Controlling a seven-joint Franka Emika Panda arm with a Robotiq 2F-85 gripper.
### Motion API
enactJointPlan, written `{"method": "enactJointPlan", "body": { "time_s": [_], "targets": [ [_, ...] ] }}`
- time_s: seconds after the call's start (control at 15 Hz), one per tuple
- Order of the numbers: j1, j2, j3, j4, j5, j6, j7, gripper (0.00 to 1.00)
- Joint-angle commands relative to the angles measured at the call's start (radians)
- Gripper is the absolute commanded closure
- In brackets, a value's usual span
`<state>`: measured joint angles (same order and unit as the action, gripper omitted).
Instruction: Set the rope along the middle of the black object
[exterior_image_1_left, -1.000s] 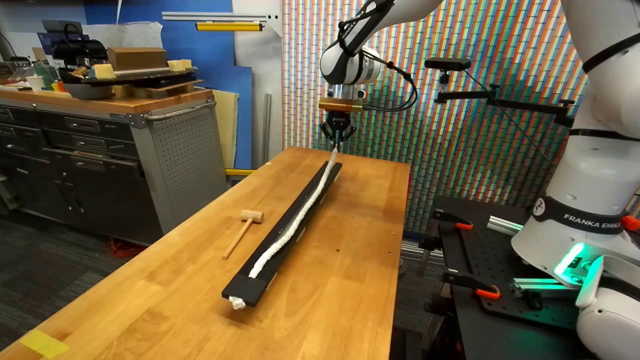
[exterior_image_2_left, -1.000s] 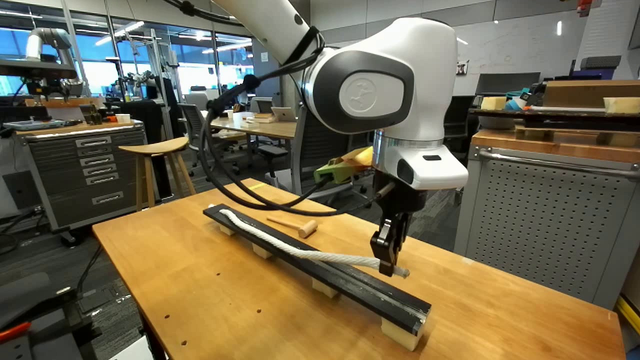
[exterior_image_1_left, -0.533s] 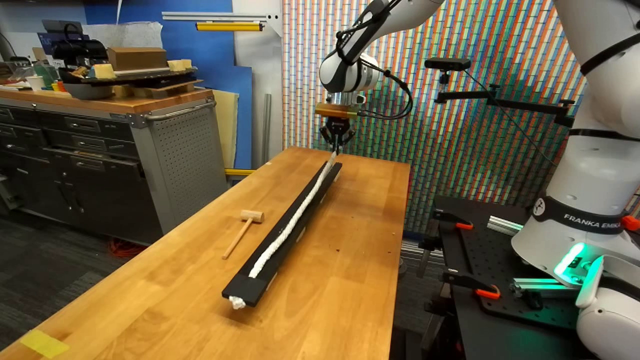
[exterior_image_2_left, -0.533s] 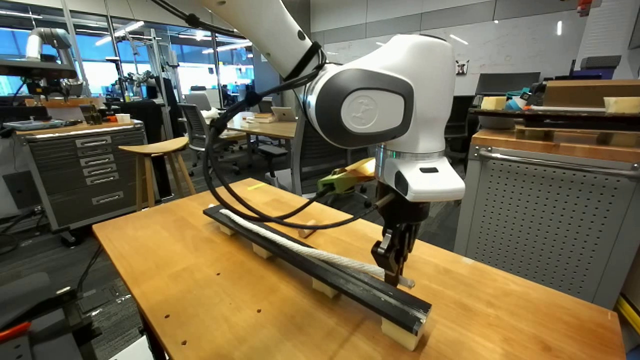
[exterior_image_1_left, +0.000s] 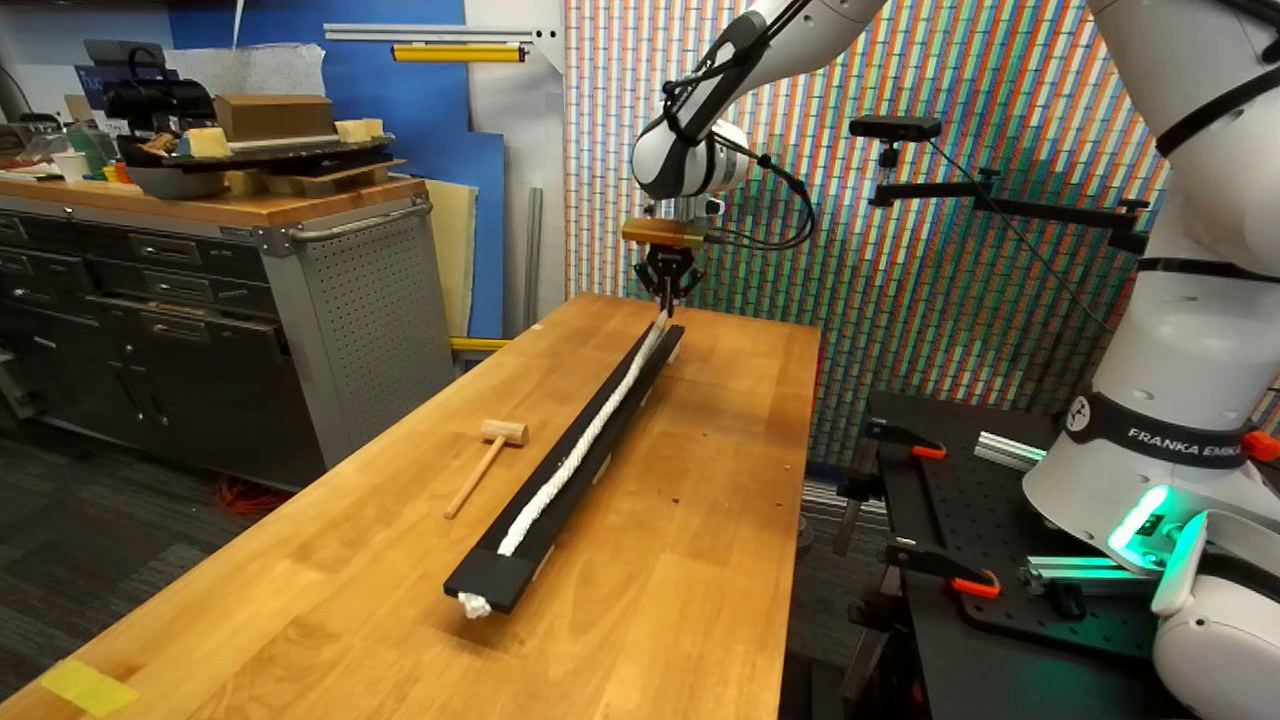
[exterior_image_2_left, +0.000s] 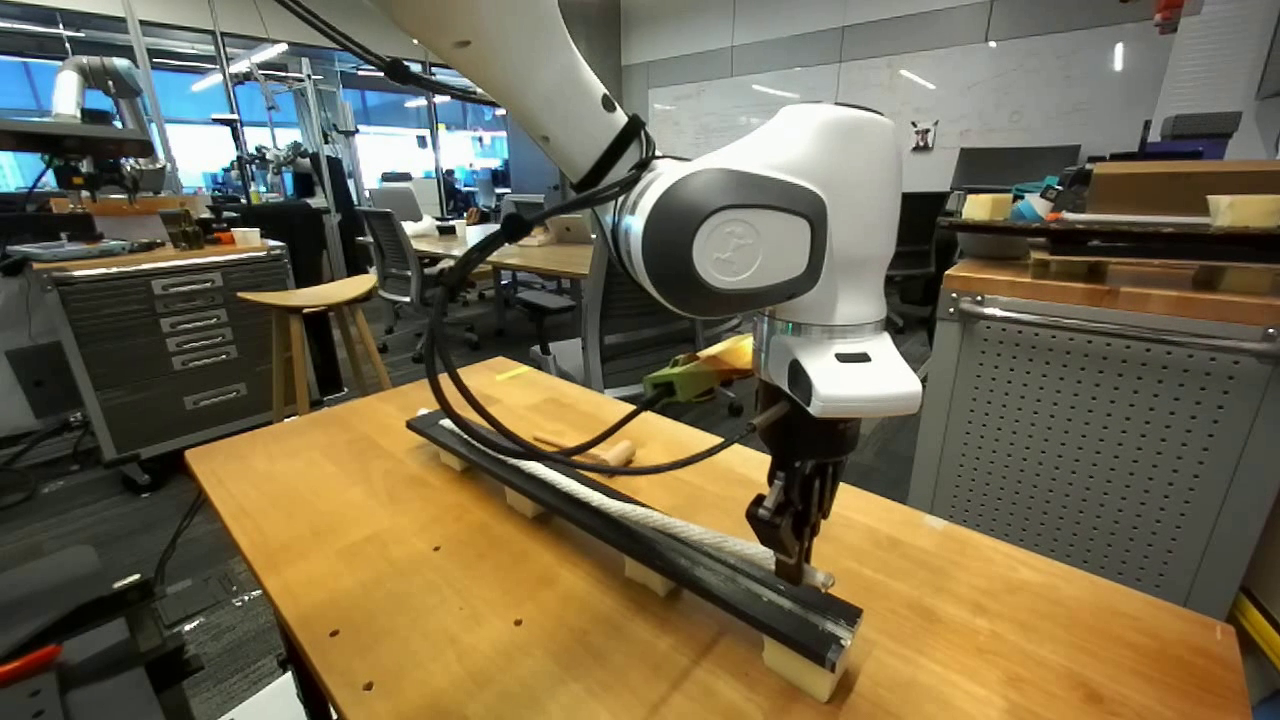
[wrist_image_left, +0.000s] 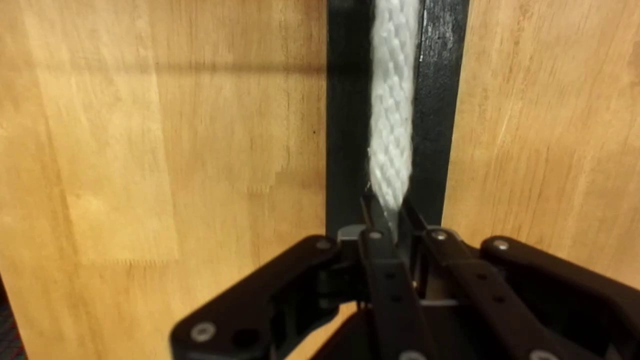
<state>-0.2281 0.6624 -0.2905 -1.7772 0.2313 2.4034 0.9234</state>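
Note:
The white rope (exterior_image_1_left: 590, 435) lies lengthwise over the long black bar (exterior_image_1_left: 490, 575). Both also show in the other exterior view, the rope (exterior_image_2_left: 650, 517) above the bar (exterior_image_2_left: 715, 580). The rope's tail pokes out past one bar end. My gripper (exterior_image_2_left: 792, 578) is shut on the rope near its other end, low over the bar; a short tip sticks out beyond the fingers. In the wrist view the rope (wrist_image_left: 392, 90) runs along the middle of the bar (wrist_image_left: 347, 125) into the fingertips (wrist_image_left: 387, 205). Whether the held part touches the bar is unclear.
A small wooden mallet (exterior_image_1_left: 505, 432) lies on the table beside the bar. Pale blocks (exterior_image_2_left: 800, 665) hold the bar above the wooden table (exterior_image_2_left: 480, 570). A cable loop (exterior_image_2_left: 560, 455) from the arm hangs over the bar and mallet. A tool cabinet (exterior_image_2_left: 1100, 430) stands beyond the table.
My gripper has moved down and slightly toward the bar's end with the rope held. The rope has become straighter and lies lower and more in line with the bar.

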Motion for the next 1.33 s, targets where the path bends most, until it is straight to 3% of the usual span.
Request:
{"method": "enactJointPlan", "body": {
  "time_s": [0.0, 1.27],
  "targets": [
    [0.028, 0.035, -0.033, 0.047, -0.049, 0.006, 0.051, 0.97],
    [0.057, 0.107, -0.068, 0.105, -0.158, -0.024, 0.147, 0.96]
  ]
}}
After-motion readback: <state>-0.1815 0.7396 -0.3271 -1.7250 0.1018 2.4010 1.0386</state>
